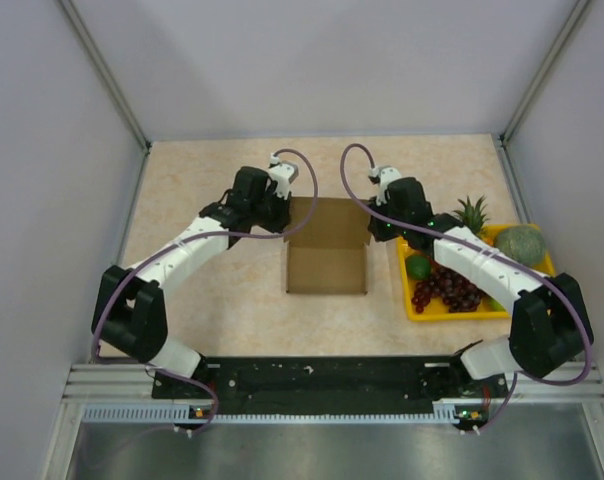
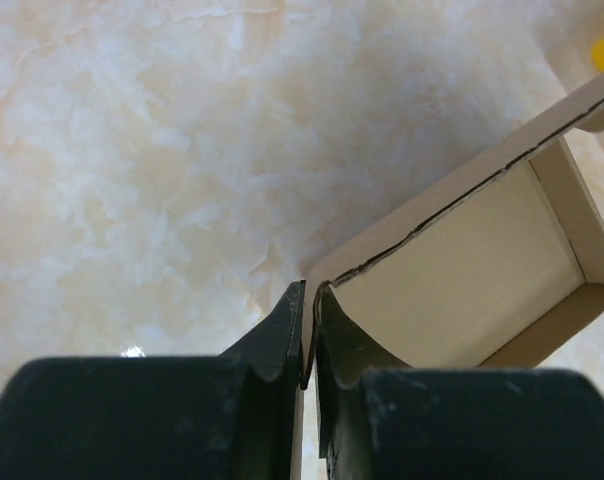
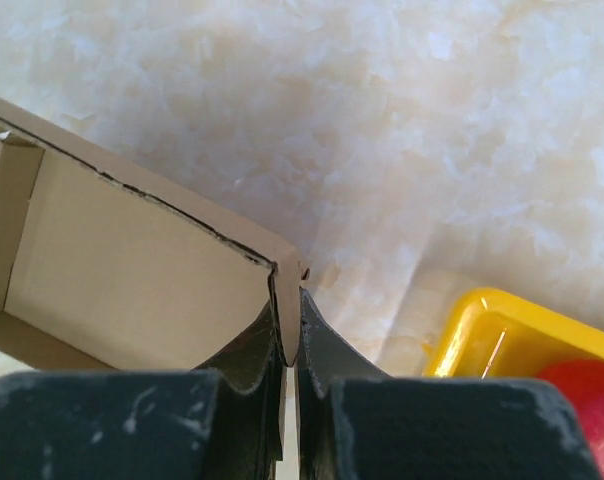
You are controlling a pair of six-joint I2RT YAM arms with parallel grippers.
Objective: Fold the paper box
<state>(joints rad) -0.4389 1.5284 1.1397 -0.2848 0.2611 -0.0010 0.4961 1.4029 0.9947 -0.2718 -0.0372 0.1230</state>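
The paper box (image 1: 326,250) is brown kraft cardboard, partly formed, open side up in the middle of the table. My left gripper (image 1: 283,222) is shut on the box's far left wall corner; in the left wrist view the black fingers (image 2: 282,335) pinch the thin cardboard wall beside the box's pale inside (image 2: 472,265). My right gripper (image 1: 374,224) is shut on the far right wall corner; in the right wrist view the fingers (image 3: 327,340) pinch the cardboard edge next to the box's inside (image 3: 122,270).
A yellow fruit tray (image 1: 477,311) stands right of the box with grapes, a pineapple, a melon and a lime. Its corner shows in the right wrist view (image 3: 502,335). Grey walls close the table on three sides.
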